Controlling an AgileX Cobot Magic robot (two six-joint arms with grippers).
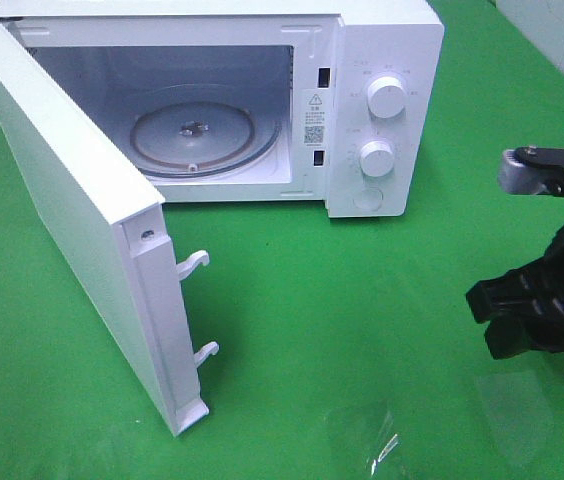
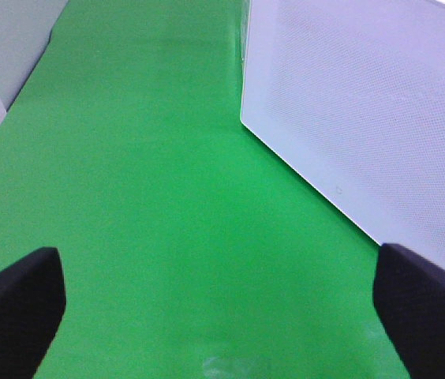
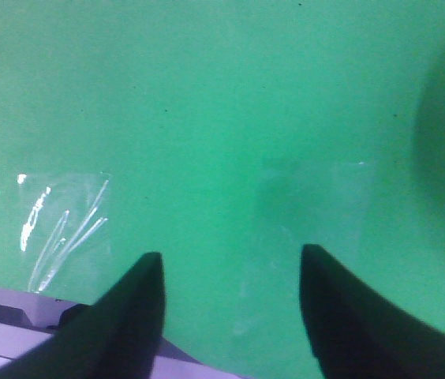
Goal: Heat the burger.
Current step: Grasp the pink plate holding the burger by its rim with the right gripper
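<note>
on green table (image 1: 362,330): microwave (image 1: 382,60) at the back, door (image 1: 62,210) swung wide, glass turntable (image 1: 202,135) bare inside. two dials (image 1: 386,100) down the front panel. right gripper (image 3: 230,304) low over the table near the right edge, jaws parted, nothing between. clear plastic scrap (image 3: 61,229) flat on the cloth beside it. left gripper (image 2: 215,308) by the door's outer face, spread wide, empty. burger not seen anywhere.
</note>
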